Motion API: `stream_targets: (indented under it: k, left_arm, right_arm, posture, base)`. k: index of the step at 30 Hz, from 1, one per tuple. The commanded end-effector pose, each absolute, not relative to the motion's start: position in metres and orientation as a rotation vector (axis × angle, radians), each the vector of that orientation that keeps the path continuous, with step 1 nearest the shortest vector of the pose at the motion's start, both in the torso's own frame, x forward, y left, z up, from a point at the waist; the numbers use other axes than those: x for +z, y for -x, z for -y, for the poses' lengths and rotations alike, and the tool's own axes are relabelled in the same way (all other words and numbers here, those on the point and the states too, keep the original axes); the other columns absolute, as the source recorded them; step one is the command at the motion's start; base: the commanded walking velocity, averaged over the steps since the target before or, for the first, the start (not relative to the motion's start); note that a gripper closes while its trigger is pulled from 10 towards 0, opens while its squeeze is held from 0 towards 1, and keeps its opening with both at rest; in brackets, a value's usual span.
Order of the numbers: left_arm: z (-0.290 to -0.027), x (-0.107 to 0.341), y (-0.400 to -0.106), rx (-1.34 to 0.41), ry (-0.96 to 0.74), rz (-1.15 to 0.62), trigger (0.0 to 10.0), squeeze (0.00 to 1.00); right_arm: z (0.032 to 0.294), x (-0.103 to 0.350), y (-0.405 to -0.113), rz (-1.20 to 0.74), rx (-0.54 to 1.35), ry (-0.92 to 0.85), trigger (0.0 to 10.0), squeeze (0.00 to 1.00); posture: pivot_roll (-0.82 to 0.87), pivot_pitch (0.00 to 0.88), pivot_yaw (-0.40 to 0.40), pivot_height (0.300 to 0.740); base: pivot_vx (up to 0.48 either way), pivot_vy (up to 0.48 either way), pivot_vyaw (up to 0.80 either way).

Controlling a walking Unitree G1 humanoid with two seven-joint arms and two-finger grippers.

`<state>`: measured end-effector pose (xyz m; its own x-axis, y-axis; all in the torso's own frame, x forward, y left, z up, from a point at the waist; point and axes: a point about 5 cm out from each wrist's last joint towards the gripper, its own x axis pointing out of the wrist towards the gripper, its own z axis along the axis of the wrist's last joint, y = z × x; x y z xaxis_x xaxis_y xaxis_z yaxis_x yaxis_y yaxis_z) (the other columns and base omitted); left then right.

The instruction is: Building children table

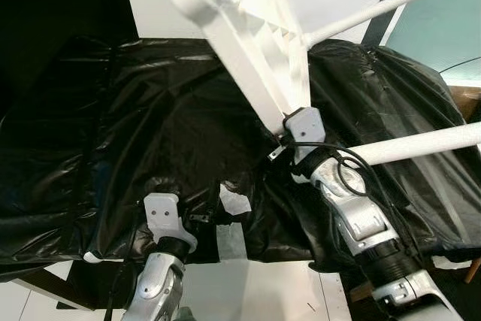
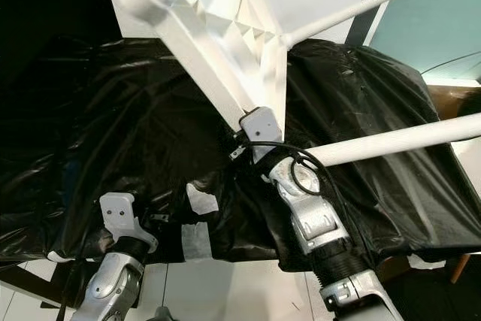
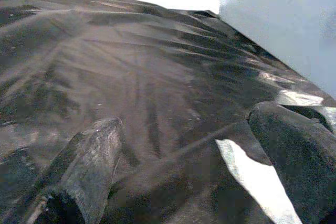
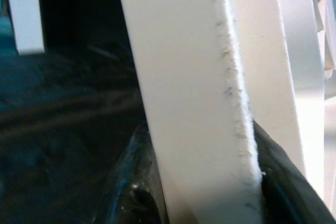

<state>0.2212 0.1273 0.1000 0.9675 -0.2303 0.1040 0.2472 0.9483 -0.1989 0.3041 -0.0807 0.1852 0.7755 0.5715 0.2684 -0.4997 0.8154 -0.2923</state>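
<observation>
Left eye view, children's table: the white plastic table (image 1: pixel 255 43) is held tilted in the air over the desk, underside ribs showing, three round white legs (image 1: pixel 391 5) pointing off to the robot's right and toward the camera
Left eye view, right tool: the right tool (image 1: pixel 288 134) meets the lower edge of the tabletop rim at the middle of the picture; its fingers are hidden behind the grey wrist housing here
Left eye view, left tool: the left tool (image 1: pixel 159 189) rests low at the near edge of the desk, well apart from the white table
Left eye view, desk: the desk (image 1: pixel 113 125) is covered with crumpled black plastic sheeting; a few pieces of pale tape (image 1: pixel 234 202) lie near its front edge

Right eye view, scene: same layout, with the white table rim running down to the right wrist and one leg (image 2: pixel 406 140) crossing just above the right forearm

Left wrist view, left tool: two black fingers (image 3: pixel 89 166) stand spread apart, nothing between them, the black sheeting beneath
Left wrist view, surroundings: a white panel (image 3: pixel 283 19) rises beyond the sheeting

Right wrist view, right tool: black fingers (image 4: pixel 131 182) are pressed on either side of the flat white table rim (image 4: pixel 189 93), pinching it
</observation>
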Motion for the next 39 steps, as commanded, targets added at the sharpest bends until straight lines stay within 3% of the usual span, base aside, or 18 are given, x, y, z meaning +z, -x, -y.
stream_targets:
  k: [1, 5, 6, 19, 30, 31, 32, 33, 35, 36, 38, 39]
  left_arm:
    - [-0.115, 0.101, -0.216, -0.483, 0.204, 0.098, 10.0, 0.00]
    - [-0.116, 0.101, -0.217, -0.488, 0.200, 0.098, 10.0, 0.00]
    - [-0.115, 0.102, -0.217, -0.494, 0.196, 0.099, 10.0, 0.00]
    - [-0.116, 0.103, -0.219, -0.504, 0.181, 0.098, 10.0, 0.00]
    - [-0.116, 0.103, -0.220, -0.498, 0.178, 0.094, 10.0, 0.00]
    - [-0.116, 0.102, -0.220, -0.497, 0.175, 0.092, 10.0, 0.00]
    - [-0.117, 0.103, -0.221, -0.489, 0.162, 0.096, 10.0, 0.00]
    - [-0.117, 0.103, -0.221, -0.483, 0.159, 0.098, 10.0, 0.00]
    - [-0.117, 0.103, -0.222, -0.475, 0.158, 0.099, 10.0, 0.00]
    - [-0.118, 0.102, -0.222, -0.471, 0.160, 0.099, 10.0, 0.00]
    - [-0.119, 0.102, -0.223, -0.464, 0.158, 0.102, 10.0, 0.00]
    - [-0.119, 0.102, -0.223, -0.466, 0.157, 0.104, 10.0, 0.00]
  right_arm:
    - [0.076, 0.194, -0.299, 0.392, 0.634, 0.110, 0.0, 0.00]
    - [0.080, 0.193, -0.299, 0.374, 0.612, 0.037, 0.0, 0.00]
    - [0.086, 0.186, -0.300, 0.333, 0.586, -0.059, 0.0, 0.00]
    - [0.097, 0.166, -0.303, 0.188, 0.588, -0.183, 0.0, 0.00]
    - [0.079, 0.156, -0.295, 0.077, 0.773, -0.274, 0.0, 0.00]
    - [0.071, 0.151, -0.289, 0.031, 0.854, -0.305, 0.0, 0.00]
    - [0.069, 0.148, -0.290, 0.017, 0.830, -0.274, 6.9, 0.00]
    - [0.071, 0.146, -0.292, 0.017, 0.795, -0.252, 10.0, 0.00]
    - [0.075, 0.143, -0.296, 0.021, 0.724, -0.218, 10.0, 0.00]
    - [0.079, 0.140, -0.296, 0.029, 0.679, -0.192, 10.0, 1.00]
    - [0.080, 0.139, -0.296, 0.031, 0.661, -0.153, 10.0, 1.00]
    - [0.081, 0.139, -0.295, 0.035, 0.642, -0.145, 10.0, 0.00]
  posture:
    - [0.08, 0.000, -0.036, 0.740]
    - [0.07, 0.000, -0.029, 0.740]
    - [0.07, 0.000, -0.025, 0.740]
    - [0.07, 0.000, -0.015, 0.740]
    - [0.08, 0.000, -0.015, 0.740]
    - [0.08, 0.000, -0.013, 0.740]
    - [0.08, 0.000, -0.012, 0.740]
    - [0.08, 0.000, -0.012, 0.740]
    - [0.08, 0.000, -0.011, 0.740]
    - [0.08, 0.000, -0.011, 0.740]
    - [0.08, 0.000, -0.008, 0.740]
    - [0.07, 0.000, -0.006, 0.740]
  base:
    - [0.000, 0.000, 0.00]
    - [0.000, 0.000, 0.00]
    - [0.000, 0.000, 0.00]
    - [0.000, 0.000, 0.00]
    - [0.000, 0.000, 0.00]
    - [0.000, 0.000, 0.00]
    - [0.000, 0.000, 0.00]
    - [0.000, 0.000, 0.00]
    - [0.000, 0.000, 0.00]
    - [0.000, 0.000, 0.00]
    - [0.000, 0.000, 0.00]
    - [0.000, 0.000, 0.00]
